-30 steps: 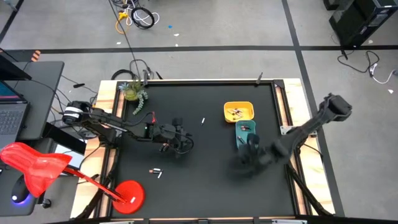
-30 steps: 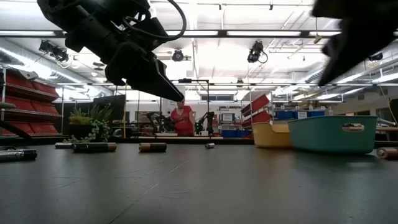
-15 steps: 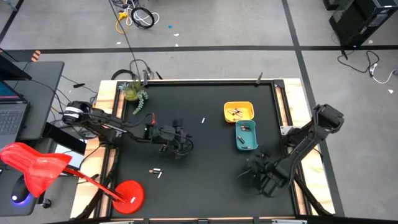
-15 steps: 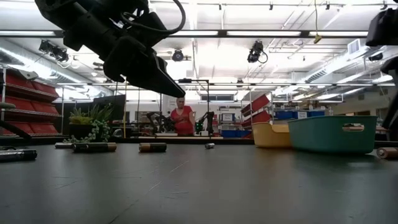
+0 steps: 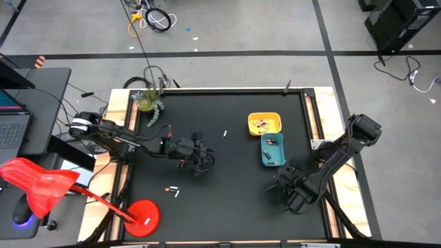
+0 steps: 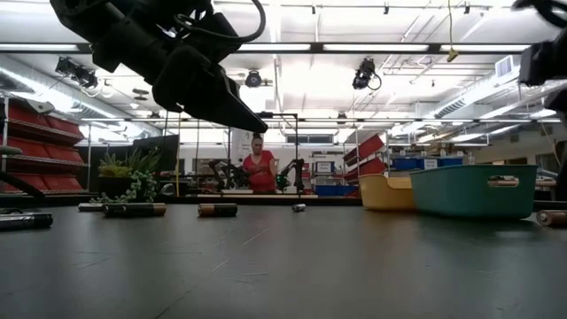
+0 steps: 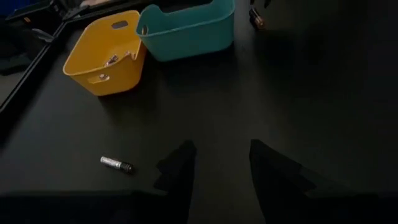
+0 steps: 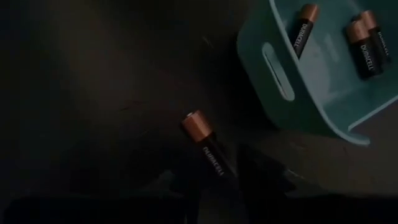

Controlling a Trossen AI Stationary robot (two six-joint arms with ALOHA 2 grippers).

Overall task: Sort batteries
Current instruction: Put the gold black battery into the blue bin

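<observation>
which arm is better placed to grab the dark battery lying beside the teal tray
Right. The right gripper hovers open directly over that dark battery beside the teal tray; the left gripper sits mid-table, farther off.

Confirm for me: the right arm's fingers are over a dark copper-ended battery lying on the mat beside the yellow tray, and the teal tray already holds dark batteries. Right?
Not quite. The dark battery lies on the mat beside the teal tray, not the yellow one; the right wrist view shows it. The rest holds: the right gripper is over that battery, and the teal tray already holds dark batteries.
</observation>
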